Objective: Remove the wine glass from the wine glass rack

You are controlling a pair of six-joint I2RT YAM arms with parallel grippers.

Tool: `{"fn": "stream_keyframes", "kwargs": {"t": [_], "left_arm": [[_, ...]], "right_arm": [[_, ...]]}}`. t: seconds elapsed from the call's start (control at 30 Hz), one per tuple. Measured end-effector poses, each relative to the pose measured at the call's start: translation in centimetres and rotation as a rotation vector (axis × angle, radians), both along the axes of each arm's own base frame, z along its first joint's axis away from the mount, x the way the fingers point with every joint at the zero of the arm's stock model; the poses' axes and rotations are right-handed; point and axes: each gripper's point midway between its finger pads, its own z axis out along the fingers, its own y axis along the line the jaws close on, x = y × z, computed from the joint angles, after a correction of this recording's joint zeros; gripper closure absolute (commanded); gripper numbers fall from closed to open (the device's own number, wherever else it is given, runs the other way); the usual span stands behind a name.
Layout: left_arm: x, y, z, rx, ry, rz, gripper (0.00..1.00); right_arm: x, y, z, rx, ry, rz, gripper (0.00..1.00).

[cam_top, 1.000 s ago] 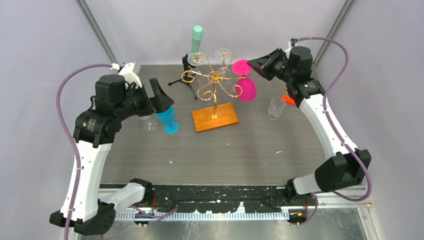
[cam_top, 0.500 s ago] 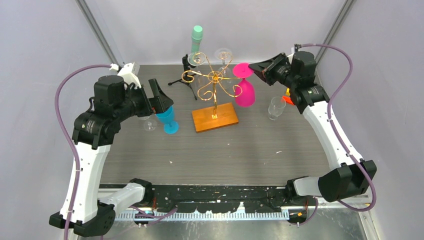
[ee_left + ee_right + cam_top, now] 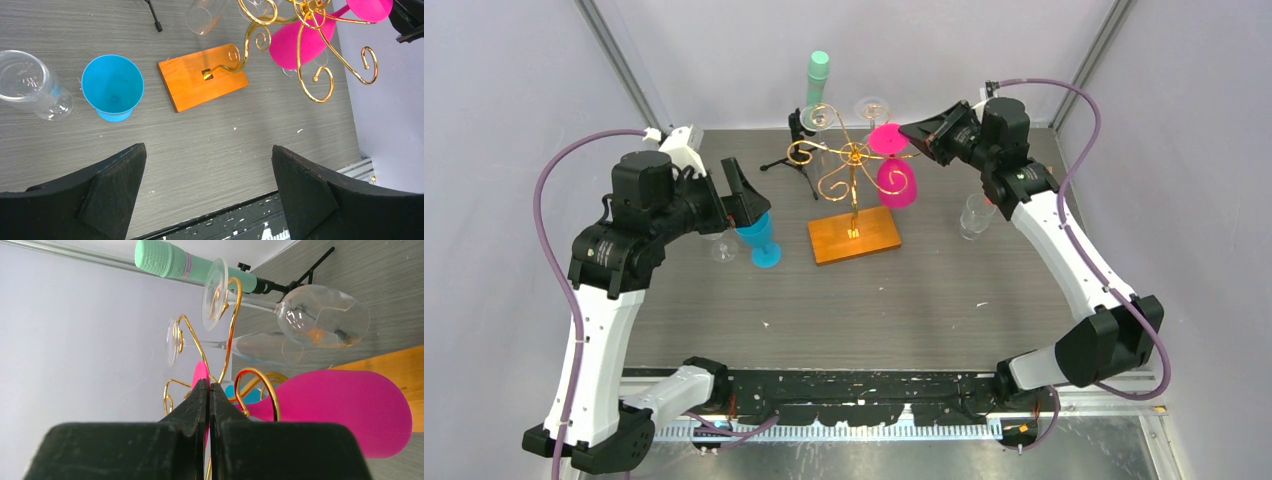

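Observation:
The wine glass rack is gold wire with curled arms on an orange-brown wooden base. A pink wine glass hangs upside down at its right side, its stem inside a curled arm. My right gripper is shut on the edge of the pink glass's foot; the pink bowl lies to the right in the right wrist view. Two clear glasses hang on the far arms. My left gripper is open and empty above a blue glass.
A small black tripod holding a green-topped cylinder stands behind the rack. A clear glass stands right of the rack by the right arm. Another clear glass stands left of the blue glass.
My right gripper has moved left towards the rack's centre, carrying the pink glass with it. The left arm has not moved.

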Motion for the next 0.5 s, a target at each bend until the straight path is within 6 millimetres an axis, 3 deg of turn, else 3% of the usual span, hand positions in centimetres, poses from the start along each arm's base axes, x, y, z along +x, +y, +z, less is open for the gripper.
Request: {"fn": "stream_keyframes", "kwargs": {"t": [0.27,0.5], "left_arm": [[-0.1,0.0,-0.1,0.001,0.004,0.0,0.0],[-0.5,0.1,0.1,0.0,0.001,-0.001,0.0]], "right_arm": [[3.1,-0.3,0.0,-0.035,-0.06,-0.063,1.0],[4.5,-1.8,-0.1,-0.086,-0.094,-0.164,1.0]]}}
